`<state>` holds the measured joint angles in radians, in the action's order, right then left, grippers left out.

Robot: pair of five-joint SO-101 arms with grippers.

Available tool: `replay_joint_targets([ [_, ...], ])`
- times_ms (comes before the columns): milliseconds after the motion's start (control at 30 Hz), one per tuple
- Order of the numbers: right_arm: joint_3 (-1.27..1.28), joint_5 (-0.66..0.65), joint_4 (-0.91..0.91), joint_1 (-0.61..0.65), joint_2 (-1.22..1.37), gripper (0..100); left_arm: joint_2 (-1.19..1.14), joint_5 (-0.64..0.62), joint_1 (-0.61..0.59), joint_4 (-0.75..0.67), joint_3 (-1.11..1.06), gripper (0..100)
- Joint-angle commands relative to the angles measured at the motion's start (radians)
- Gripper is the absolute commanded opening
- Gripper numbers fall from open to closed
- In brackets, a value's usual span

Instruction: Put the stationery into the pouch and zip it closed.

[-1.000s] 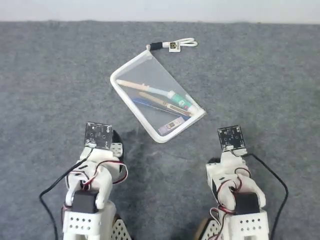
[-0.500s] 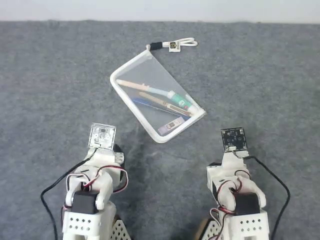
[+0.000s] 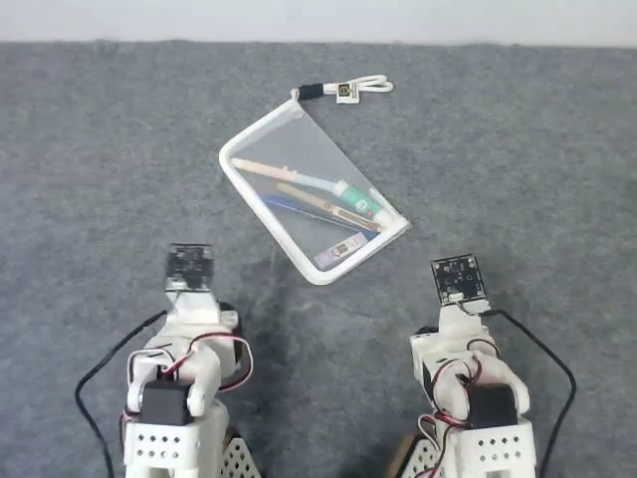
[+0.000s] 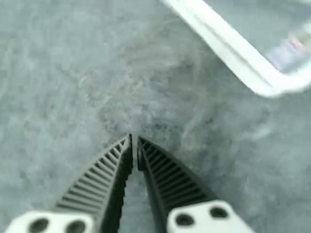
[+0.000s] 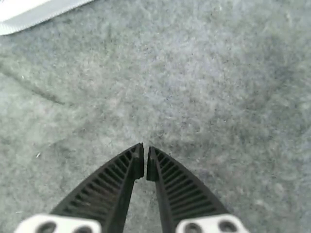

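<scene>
We see the pouch (image 3: 309, 189) lying slantwise mid-table (image 3: 518, 149), a bit toward the far edge, w/ its strap (image 3: 358, 88) trailing off the far corner. The pens (image 3: 318, 199) are already inside, so we judge the loading done & only the zip left. Whether it's fully run shut we can't tell from here.

The left claw (image 4: 134, 145) is pinched closed, empty, hanging over bare table w/ the pouch's near corner (image 4: 233, 58) just ahead of it. The right claw (image 5: 145, 153) is likewise closed on nothing, the pouch edge (image 5: 29, 12) farther off.

To do the zip well, we'd spread one claw & pin the near corner flat so the pouch can't slide. The other should take the pull by the strap end & draw it straight along the long edge, low & slow, no lifting, or the pens shift & the mouth buckles.
</scene>
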<state>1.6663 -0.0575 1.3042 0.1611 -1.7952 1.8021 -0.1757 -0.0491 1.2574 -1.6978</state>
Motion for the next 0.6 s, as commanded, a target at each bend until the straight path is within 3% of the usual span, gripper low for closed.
replay_joint_targets([
  [0,0.017,-0.012,0.007,-0.012,-0.018,2.3,0.021,-0.127,-0.006,0.005,0.013,1],
  [133,0.017,-0.012,0.007,-0.012,-0.018,2.3,0.021,-0.086,0.04,0.005,0.013,1],
  [300,0.017,-0.012,0.007,-0.012,-0.018,2.3,0.021,0.055,0.031,0.006,0.013,1],
  [567,0.017,-0.012,0.007,-0.012,-0.018,2.3,0.021,0.066,0.051,0.006,0.013,1],
])
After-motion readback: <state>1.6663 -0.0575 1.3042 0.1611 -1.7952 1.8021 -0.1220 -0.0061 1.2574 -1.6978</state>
